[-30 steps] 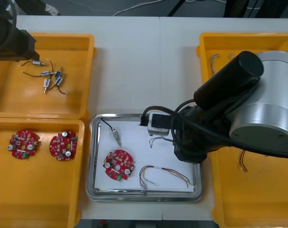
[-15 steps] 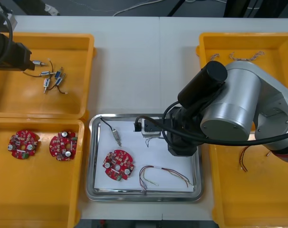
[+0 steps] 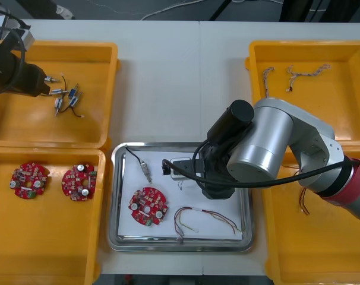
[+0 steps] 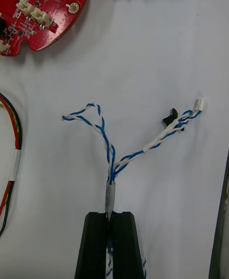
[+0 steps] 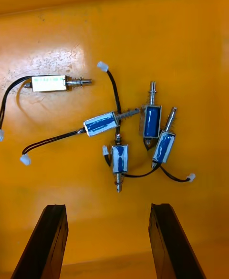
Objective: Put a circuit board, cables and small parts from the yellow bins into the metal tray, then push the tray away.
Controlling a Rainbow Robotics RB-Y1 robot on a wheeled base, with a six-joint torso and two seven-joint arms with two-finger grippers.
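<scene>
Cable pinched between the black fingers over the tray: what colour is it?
The cable is twisted blue and white, clearest in the right wrist view.

right claw [image 4: 109, 218] clamps blue-white cable [image 4: 110, 195]; tray [image 4: 157, 45] floor seemingly just below

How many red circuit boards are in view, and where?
3. The first board and second board lie side by side in the near left yellow bin; the third board in the metal tray. The right arm hides part of it, so more may exist.
</scene>
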